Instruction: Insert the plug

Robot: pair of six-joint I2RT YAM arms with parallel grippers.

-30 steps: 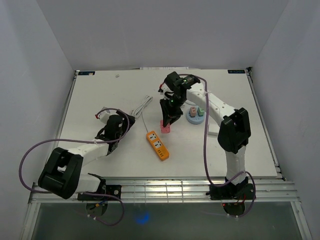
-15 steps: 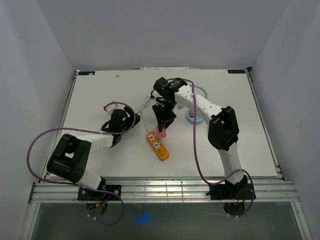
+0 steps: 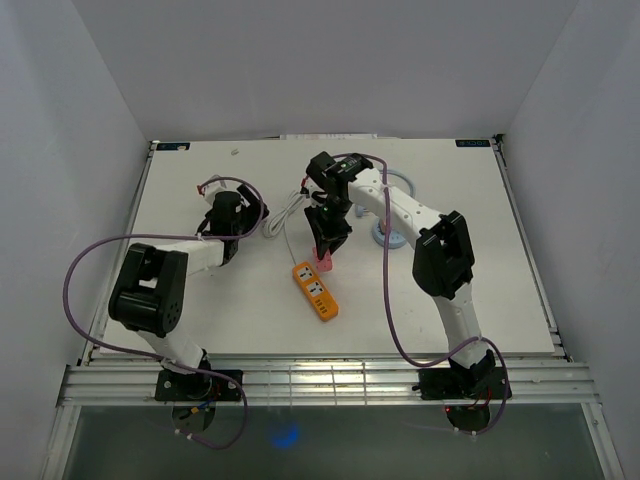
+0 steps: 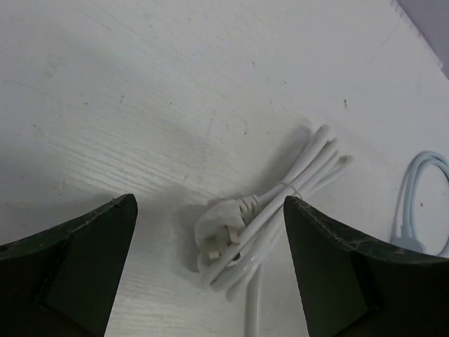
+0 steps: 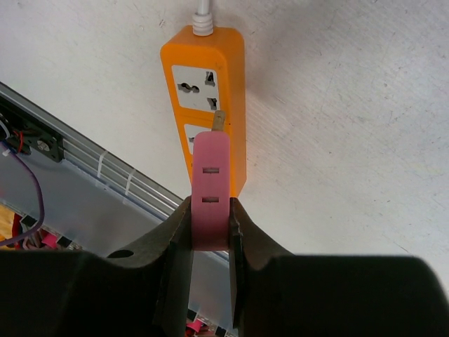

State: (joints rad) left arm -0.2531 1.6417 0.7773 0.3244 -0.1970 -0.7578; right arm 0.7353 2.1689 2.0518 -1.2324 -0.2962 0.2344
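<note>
My right gripper (image 5: 210,232) is shut on a pink plug (image 5: 210,186), whose metal prongs point at the orange power strip (image 5: 208,91) and hover just above its sockets. In the top view the pink plug (image 3: 323,262) hangs at the near end of the right gripper (image 3: 326,250), just right of the far end of the orange strip (image 3: 315,291). My left gripper (image 4: 210,281) is open and empty, its jaws either side of the white cord's plug (image 4: 221,235). In the top view the left gripper (image 3: 240,212) sits left of the coiled white cord (image 3: 283,214).
A light blue round base (image 3: 392,235) with small coloured adapters stands right of the right gripper. A pale blue cable (image 4: 421,203) loops at the right edge of the left wrist view. The table's front rail (image 3: 320,375) runs along the near edge.
The left gripper has swung toward the far side, to the coiled white cord. The right gripper with the pink plug moved left to the strip's far end, then held still.
</note>
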